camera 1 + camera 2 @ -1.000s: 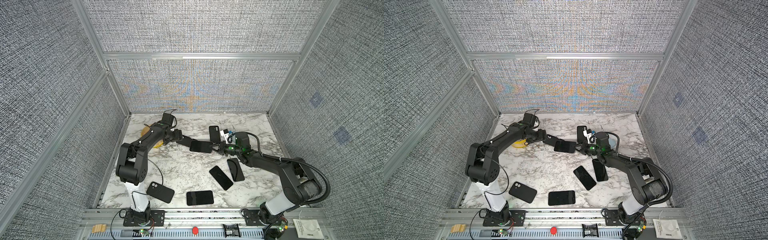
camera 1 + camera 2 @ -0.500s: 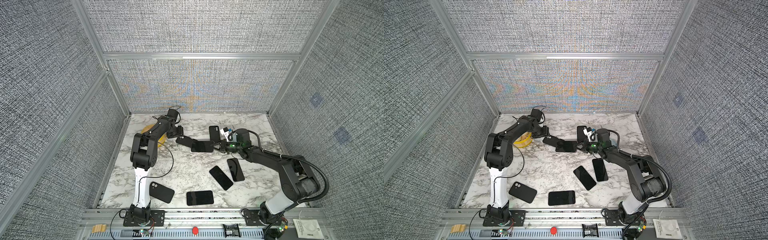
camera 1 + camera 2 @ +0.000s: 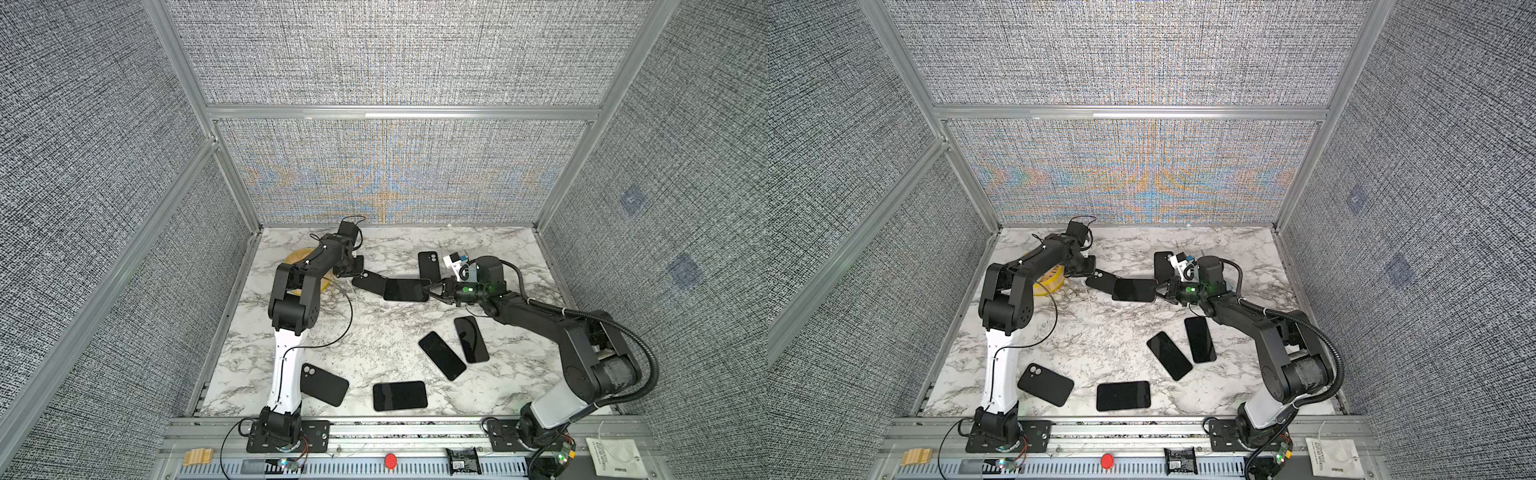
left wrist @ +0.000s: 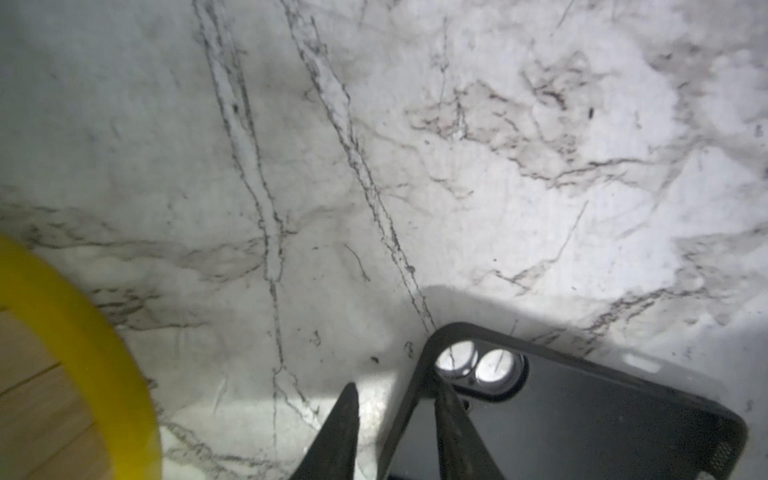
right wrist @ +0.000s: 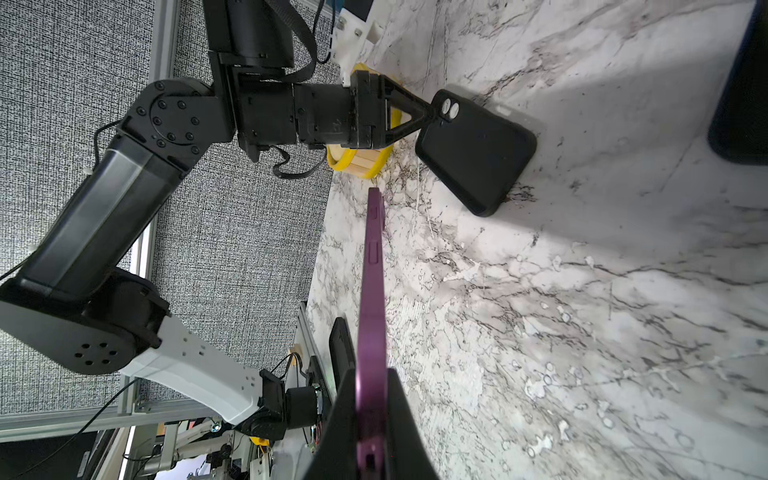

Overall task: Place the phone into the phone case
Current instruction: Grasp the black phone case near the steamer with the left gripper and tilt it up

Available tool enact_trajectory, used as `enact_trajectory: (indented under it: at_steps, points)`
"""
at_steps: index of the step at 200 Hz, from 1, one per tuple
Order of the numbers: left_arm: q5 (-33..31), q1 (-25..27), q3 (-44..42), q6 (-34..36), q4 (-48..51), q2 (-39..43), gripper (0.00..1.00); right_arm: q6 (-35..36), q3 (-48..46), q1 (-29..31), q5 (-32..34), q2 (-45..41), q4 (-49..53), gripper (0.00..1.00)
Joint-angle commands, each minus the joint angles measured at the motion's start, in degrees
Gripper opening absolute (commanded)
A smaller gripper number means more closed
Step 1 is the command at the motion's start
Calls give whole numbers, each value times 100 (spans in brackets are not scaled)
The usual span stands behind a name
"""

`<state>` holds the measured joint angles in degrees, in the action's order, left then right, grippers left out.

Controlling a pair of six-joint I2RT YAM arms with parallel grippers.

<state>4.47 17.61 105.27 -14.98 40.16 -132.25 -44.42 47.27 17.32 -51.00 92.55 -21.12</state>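
Insertion not yet made. The right tool [image 3: 431,290] is pinched on one end of the purple phone [image 5: 371,291]. It holds the phone roughly flat above the tabletop [image 3: 374,332], close beside the black phone case [image 5: 473,153] but not in it. The left tool [image 4: 395,386] stands narrowly spread astride the case's rim at the camera-cutout corner. One finger is inside the rim and one outside with a gap showing, so no firm grip is evident. The case is empty, and which face lies uppermost cannot be told. Outstanding, in my judgement: secure the case, align the phone's free end with it, then seat it and press every corner home.
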Motion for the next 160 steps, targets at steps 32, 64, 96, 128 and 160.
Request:
enact_trajectory:
  at_steps: [32, 64, 96, 128, 160]
  points:
    - [-69, 15, -181, 154, -133, 39, 13, 92, 20, 8, -77, 8, -101, 0]
    - [-138, 15, -386, 171, -176, 158, 4, 184, 71, 17, -5, 8, 74, 0]
    - [-228, 15, -686, 145, -268, 372, 0, 413, 158, 26, 80, -2, 402, 0]
    - [-271, 32, -875, 19, -190, 626, 0, 515, 263, 34, 183, -9, 651, 0]
    - [-292, 78, -1367, -265, -240, 1096, 0, 460, 267, 46, 237, -16, 705, 0]
